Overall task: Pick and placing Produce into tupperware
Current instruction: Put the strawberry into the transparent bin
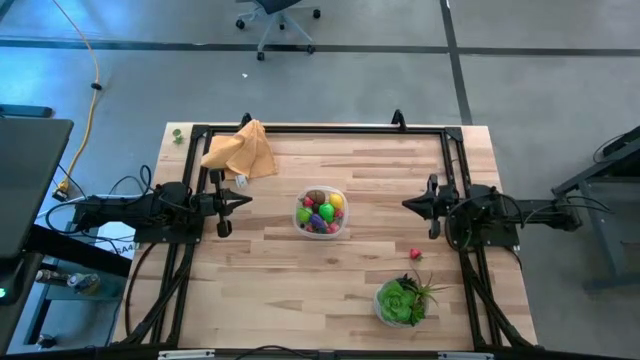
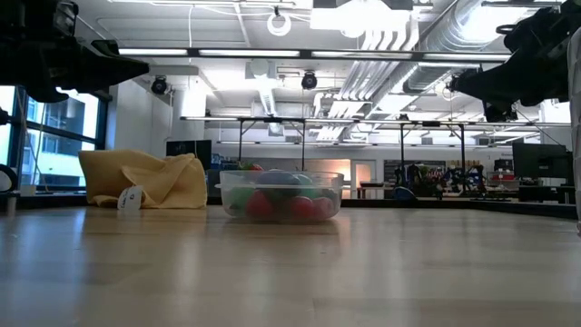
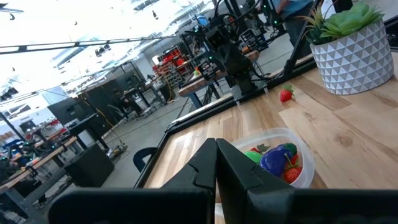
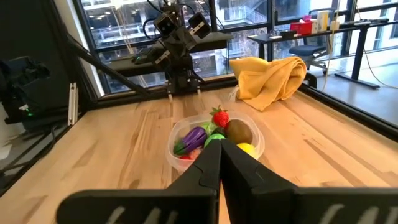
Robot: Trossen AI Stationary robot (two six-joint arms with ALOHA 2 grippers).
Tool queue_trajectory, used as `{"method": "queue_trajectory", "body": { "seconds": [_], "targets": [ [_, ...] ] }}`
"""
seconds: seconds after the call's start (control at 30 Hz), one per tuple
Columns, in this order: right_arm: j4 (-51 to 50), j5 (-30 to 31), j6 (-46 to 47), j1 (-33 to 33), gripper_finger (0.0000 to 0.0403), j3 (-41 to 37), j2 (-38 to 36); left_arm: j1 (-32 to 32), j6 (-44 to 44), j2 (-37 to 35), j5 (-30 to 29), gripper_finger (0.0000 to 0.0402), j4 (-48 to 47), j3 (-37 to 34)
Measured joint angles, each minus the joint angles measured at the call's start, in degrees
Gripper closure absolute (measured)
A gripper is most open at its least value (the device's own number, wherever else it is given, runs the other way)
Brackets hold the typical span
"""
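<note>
A light wooden tabletop [image 1: 300, 290] framed by a black metal rail is seen from above, with a dark robot arm at each side. At the centre sits a small round clear plastic container [image 1: 321, 212] with a whitish rim, filled with small toy produce [image 1: 320, 214]: a red strawberry [image 4: 219, 117], a brown kiwi [image 4: 239, 131], a purple eggplant [image 4: 193, 135], a yellow lemon [image 4: 247, 148] and green pieces. One more small red toy berry [image 1: 416, 254] lies loose on the tabletop, right of the container and towards the near edge, well apart from it. Just beyond that berry, near the right front corner, stands a leafy green plant in a white faceted pot [image 1: 401, 300].

The left gripper [image 1: 243, 201] hovers left of the container, pointing at it, its fingers pressed together and empty. The right gripper [image 1: 409, 204] hovers right of the container, likewise pointing inward, its fingers pressed together around nothing. Both are clear of the container.

A crumpled orange-tan cloth [image 1: 241, 151] with a small white tag lies at the far left of the tabletop, beside the rail.
</note>
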Motion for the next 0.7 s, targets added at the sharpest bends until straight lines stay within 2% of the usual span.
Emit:
{"method": "queue_trajectory", "body": {
  "seconds": [0.5, 0.6, 0.7],
  "targets": [
    [-0.1, -0.1, 0.2, 0.0, 0.0403, 0.0, 0.0, 0.0, 0.0, 0.0, 0.0, 0.0401, 0.0, 0.0],
    [-0.6, -0.1, 4.0, -0.2, 0.0403, 0.6, 0.0, 0.0, 0.0, 0.0, 0.0, 0.0401, 0.0, 0.0],
    [-2.6, -0.2, 7.8, -0.5, 0.0402, 5.1, 0.9, 0.0, 0.0, 0.0, 0.0, 0.0401, 0.0, 0.0]
  ]
}}
